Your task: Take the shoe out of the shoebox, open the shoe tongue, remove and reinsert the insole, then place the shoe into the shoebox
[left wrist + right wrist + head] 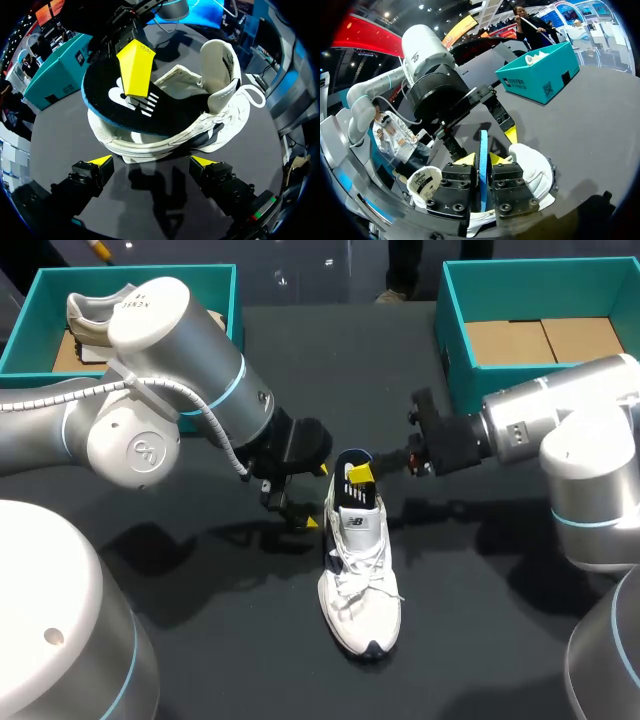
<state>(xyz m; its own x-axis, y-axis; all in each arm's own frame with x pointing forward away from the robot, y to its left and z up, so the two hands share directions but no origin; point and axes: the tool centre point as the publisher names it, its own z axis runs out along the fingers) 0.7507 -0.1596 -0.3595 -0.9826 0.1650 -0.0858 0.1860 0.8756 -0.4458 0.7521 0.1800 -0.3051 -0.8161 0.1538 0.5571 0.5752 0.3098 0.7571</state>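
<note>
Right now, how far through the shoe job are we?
Done: shoe stands on the table, tongue pulled open. In hand: right pincer is shut on the insole, partly out at the heel; left pincer open beside the shoe. Left: seating the insole, boxing the shoe.

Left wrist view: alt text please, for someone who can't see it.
The right gripper pinches a black insole at the heel end of a white shoe standing on the dark table. The left gripper, open and empty, hovers just short of the shoe's side.
</note>
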